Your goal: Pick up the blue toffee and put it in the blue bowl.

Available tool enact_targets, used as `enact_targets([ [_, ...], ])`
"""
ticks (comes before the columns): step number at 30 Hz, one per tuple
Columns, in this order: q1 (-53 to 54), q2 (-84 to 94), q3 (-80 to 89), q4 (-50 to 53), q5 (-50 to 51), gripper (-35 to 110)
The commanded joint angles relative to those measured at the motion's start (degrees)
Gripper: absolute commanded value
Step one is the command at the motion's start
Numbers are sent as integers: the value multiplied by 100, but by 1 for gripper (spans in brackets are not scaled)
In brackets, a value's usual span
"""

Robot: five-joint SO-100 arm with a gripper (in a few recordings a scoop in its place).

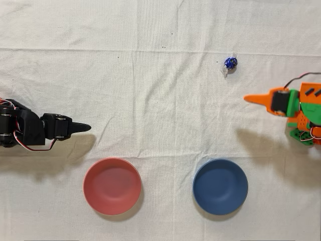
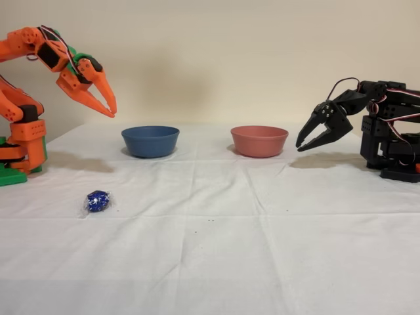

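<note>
Blue toffee (image 2: pixel 98 201) lies alone on the white-clothed surface (image 2: pixel 262 223), at the left of the fixed view, in front of the orange arm's base and nearer the camera than the bowls. Above it the orange tool (image 2: pixel 108 105) hangs raised in the air, its two fingers drawn narrow and holding nothing. Rightward sits the blue bowl (image 2: pixel 150 141), then a pinkish-red bowl (image 2: pixel 259 140), then the idle black arm (image 2: pixel 367 128)

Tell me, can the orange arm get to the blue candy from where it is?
Probably yes. The blue toffee lies alone on the white cloth, and nothing stands between it and the orange gripper, which hangs raised in the air above the cloth.
</note>
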Motion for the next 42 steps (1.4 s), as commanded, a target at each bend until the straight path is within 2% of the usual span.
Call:
enact_targets([
  [1,703,-633,-888,-26,255,0],
  [14,1679,-2153,-1433,281,817,0],
  [19,1784,-2566,-1485,404,-308,0],
  [22,1863,-2698,-1521,404,-1063,5],
  [31,1916,-3199,-1960,519,-536,13],
  [42,2206,-3533,-1793,562,-246,39],
])
